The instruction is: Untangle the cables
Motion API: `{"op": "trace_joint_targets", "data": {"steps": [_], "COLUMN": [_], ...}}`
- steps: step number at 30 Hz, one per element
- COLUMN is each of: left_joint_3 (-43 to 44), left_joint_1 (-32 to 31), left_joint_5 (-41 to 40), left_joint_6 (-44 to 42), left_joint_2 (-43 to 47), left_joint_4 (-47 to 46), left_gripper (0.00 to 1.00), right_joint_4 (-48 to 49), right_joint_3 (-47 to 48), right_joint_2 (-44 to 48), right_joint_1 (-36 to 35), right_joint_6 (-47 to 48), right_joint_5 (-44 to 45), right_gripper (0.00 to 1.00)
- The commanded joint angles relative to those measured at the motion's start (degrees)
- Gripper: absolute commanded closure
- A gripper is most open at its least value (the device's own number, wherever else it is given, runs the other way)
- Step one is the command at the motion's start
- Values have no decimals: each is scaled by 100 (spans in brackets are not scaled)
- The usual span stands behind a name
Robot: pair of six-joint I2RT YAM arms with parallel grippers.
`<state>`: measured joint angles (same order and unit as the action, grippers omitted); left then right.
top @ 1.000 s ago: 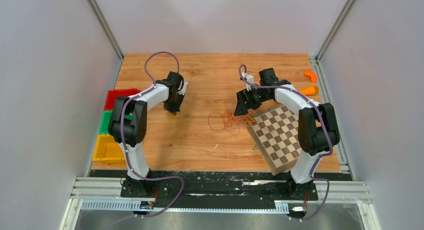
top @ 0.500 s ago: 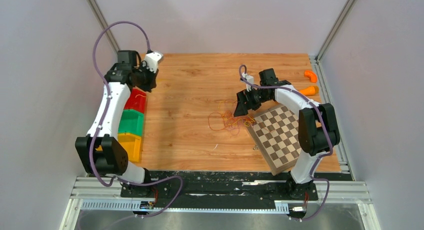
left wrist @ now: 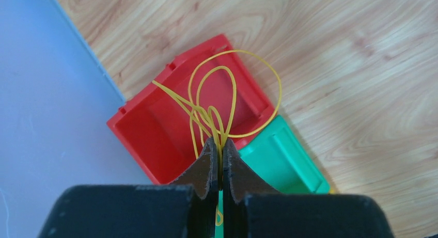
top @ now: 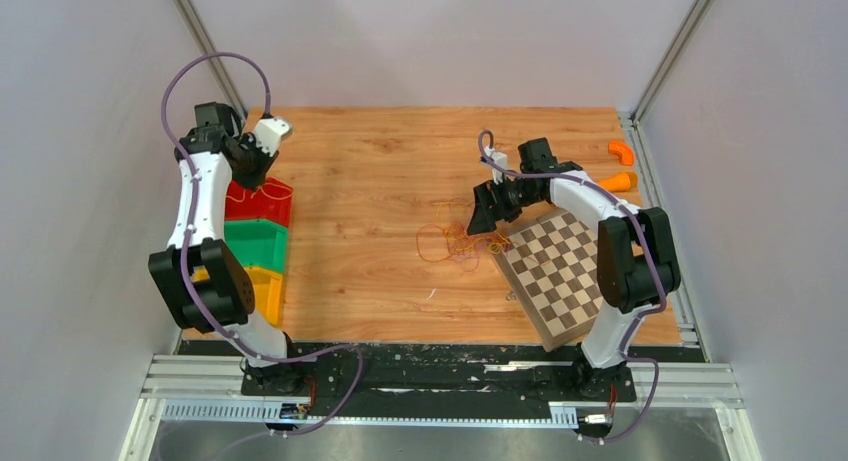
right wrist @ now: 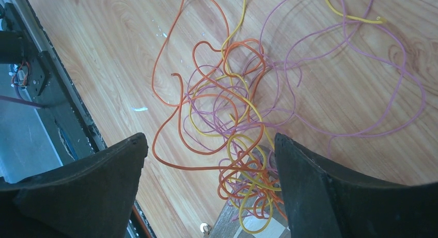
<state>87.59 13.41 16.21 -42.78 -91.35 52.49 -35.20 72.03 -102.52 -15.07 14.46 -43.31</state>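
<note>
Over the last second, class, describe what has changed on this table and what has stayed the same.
The left claw, shut on a yellow cable, swung from left of the table centre out to the far left and now holds it above the red bin. The right claw stayed open over the tangle of cables beside the chessboard; neither of those moved.
</note>
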Motion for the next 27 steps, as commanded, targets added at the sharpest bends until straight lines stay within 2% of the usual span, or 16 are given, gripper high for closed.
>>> {"op": "trace_joint_targets", "data": {"steps": [1,4,7,12,15,17,19,24,27], "left_joint_3": [183,228,279,350,206,-14,-241,-628,-1018], "left_joint_1": [347,516,650,756,960,1125,1385,2128,2289], "left_joint_5": [-394,-450,-36,758,1126,1068,1031,923,594], "left_joint_6": [-687,-857,-859,-1047,-1459,-1713,-1860,-2346,-2587], "left_joint_2": [-425,-529,-337,584,1088,1290,1455,1752,2061], "left_joint_4": [-44,-6,214,1331,2074,2703,2948,3401,3418], "left_gripper": [100,100,100,100,100,100,100,100,100], "right_joint_4": [39,23,18,13,-8,-20,-37,-49,-53], "right_joint_3": [6,-26,-78,-139,-153,-177,-208,-373,-432], "right_joint_2": [151,177,206,251,312,367,435,615,697], "right_joint_1": [-21,-10,-13,-17,-24,-43,-68,-129,-167], "right_joint_6": [25,64,83,12,-40,-47,-40,-72,-96], "right_joint_5": [-170,-128,-116,-199,-239,-240,-219,-189,-175], "right_gripper": [9,9,9,9,9,9,9,9,9]}}
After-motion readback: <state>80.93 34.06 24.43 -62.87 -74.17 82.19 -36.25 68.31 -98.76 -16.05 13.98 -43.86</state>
